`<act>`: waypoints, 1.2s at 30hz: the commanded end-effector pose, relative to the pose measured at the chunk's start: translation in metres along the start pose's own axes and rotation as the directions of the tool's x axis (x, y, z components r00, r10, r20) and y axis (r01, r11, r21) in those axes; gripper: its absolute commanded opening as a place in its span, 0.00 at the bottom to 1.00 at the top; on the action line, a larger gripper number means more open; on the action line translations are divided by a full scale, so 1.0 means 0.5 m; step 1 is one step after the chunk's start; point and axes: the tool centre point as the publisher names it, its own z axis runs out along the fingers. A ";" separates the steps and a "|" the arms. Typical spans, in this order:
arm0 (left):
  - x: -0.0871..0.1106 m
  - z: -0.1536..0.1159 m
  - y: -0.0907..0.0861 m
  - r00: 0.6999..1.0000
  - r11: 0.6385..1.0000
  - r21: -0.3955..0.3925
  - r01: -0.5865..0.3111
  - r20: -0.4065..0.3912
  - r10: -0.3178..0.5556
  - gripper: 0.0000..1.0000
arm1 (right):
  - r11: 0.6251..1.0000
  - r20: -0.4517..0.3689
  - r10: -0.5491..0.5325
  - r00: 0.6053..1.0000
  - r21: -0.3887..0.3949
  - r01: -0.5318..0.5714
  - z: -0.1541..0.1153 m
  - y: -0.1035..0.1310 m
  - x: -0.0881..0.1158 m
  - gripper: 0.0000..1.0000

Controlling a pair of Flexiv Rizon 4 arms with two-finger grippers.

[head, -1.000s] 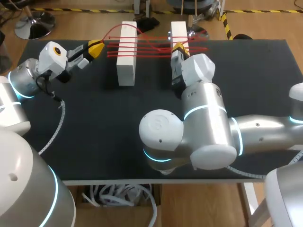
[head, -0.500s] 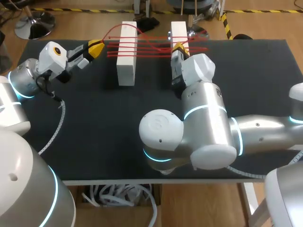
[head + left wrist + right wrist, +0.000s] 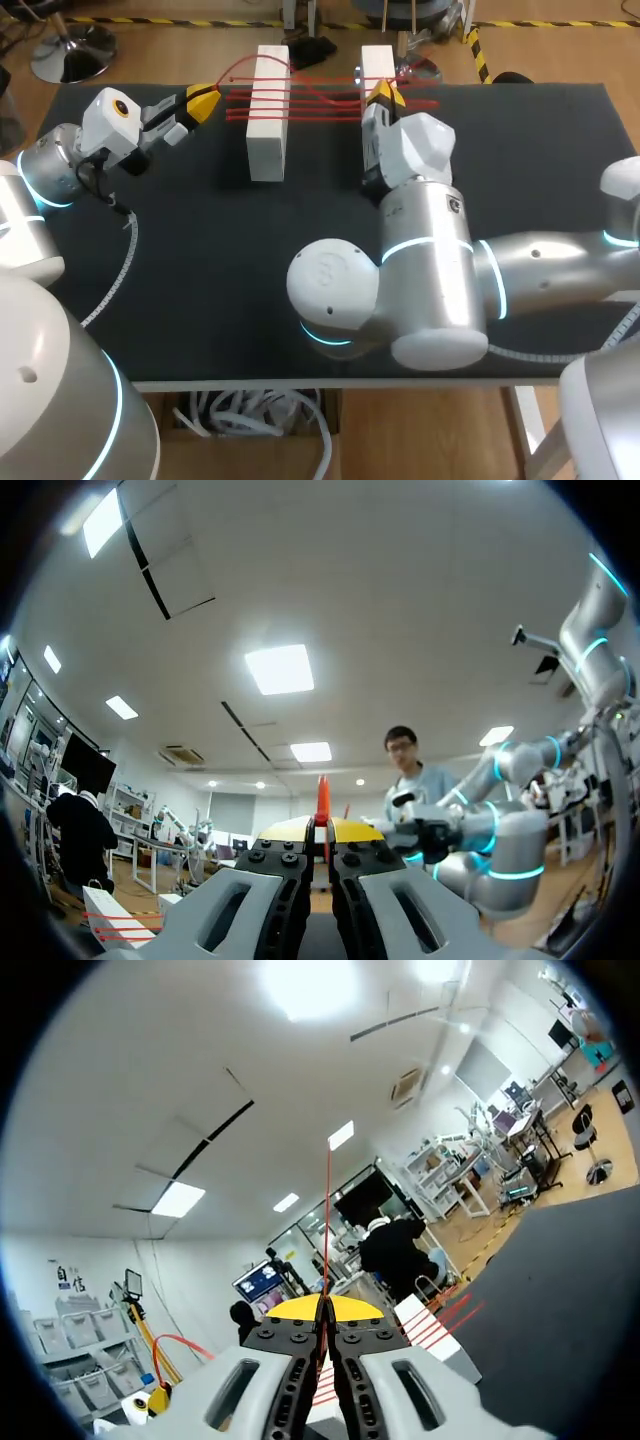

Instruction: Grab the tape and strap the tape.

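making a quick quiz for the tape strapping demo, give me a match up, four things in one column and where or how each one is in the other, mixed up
Things
1 left tool
2 right tool
3 red tape
4 left white block

Places or states
a strung in several strands between the two white blocks
b at the right white block, shut on tape
c standing on the black table, tape strands crossing it
d out past the left block's outer side, shut on tape

Pairs: 1-d, 2-b, 3-a, 4-c
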 end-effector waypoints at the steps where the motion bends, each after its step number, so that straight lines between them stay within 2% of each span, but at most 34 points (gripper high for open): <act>1: 0.000 0.000 0.000 1.000 1.000 0.001 0.000 0.000 0.000 0.00 | 1.000 0.009 -0.009 1.000 -0.015 0.009 0.006 -0.002 0.014 0.00; 6: 0.000 0.000 0.000 1.000 1.000 0.001 0.000 0.000 0.000 0.00 | 1.000 -0.019 -0.004 1.000 0.025 0.004 0.012 0.000 0.015 0.00; 32: 0.000 0.000 0.000 1.000 1.000 0.001 0.000 0.000 0.000 0.00 | 1.000 -0.019 -0.004 1.000 0.025 0.004 0.012 0.000 0.015 0.00; 36: -0.001 0.009 -0.008 0.999 0.997 -0.074 -0.023 -0.046 0.020 0.00 | 1.000 -0.019 -0.004 1.000 0.025 0.004 0.012 0.000 0.015 0.00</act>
